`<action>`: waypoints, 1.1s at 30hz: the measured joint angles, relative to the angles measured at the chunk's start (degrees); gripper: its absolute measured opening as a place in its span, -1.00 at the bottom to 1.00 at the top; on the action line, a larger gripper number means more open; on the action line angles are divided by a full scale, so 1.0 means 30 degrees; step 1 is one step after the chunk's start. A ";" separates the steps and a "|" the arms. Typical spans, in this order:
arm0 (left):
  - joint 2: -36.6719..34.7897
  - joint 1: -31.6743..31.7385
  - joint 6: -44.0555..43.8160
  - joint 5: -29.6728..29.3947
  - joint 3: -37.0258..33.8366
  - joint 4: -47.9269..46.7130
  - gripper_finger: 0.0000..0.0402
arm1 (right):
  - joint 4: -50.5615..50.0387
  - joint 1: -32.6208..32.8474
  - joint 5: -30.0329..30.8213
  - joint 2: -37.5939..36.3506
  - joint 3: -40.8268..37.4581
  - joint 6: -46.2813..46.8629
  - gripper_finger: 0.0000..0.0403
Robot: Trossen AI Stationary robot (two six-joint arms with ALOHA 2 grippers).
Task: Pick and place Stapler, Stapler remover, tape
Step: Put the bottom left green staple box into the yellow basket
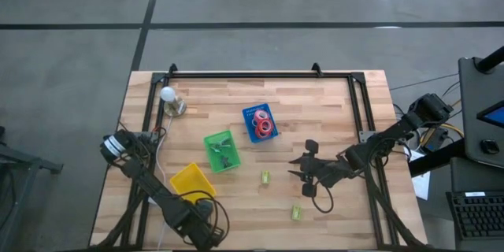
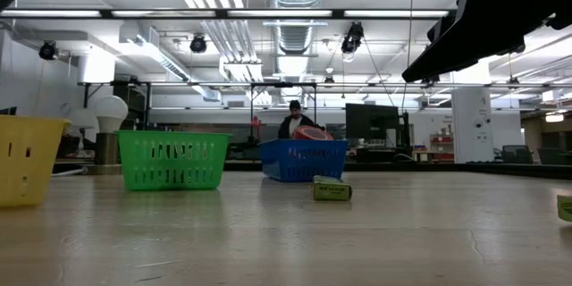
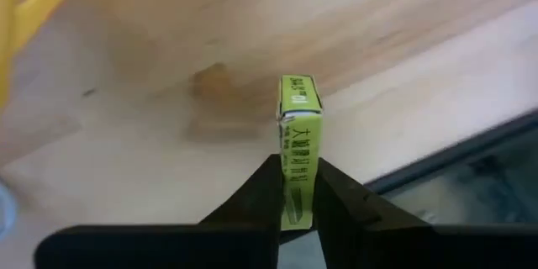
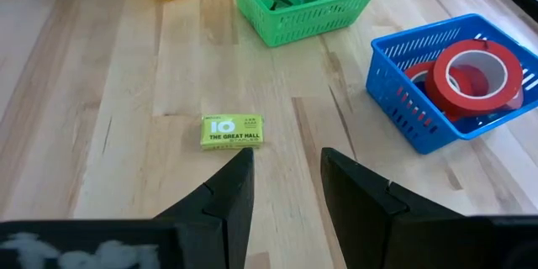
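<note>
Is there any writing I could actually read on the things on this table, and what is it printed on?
"10 THE GREAT WALL STAPLES": on the small yellow-green box lying on the wooden table ahead of the right gripper.
Print on the yellow-green box held between the left gripper fingers: too blurred to read.
Blue bin and red tape rolls: no text visible.

Wooden table [image 1: 331, 102] bears yellow [image 1: 192, 180], green [image 1: 222, 151], blue bins [image 1: 260, 123].
</note>
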 joint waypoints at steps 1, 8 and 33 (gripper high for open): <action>-0.0005 0.0009 0.0073 -0.0499 0.0143 -0.0015 -0.69 | 0.0000 -0.0005 0.0000 0.0000 0.0000 0.0000 -0.32; -0.0044 0.0446 0.1811 -0.2994 0.1187 0.0120 -0.80 | 0.0011 -0.0007 0.0000 0.0000 0.0000 0.0015 -0.32; -0.0984 0.1862 0.2618 -0.3789 0.3641 -1.5674 -0.64 | 0.0024 -0.0007 -0.0747 0.0005 0.0000 0.0801 -0.32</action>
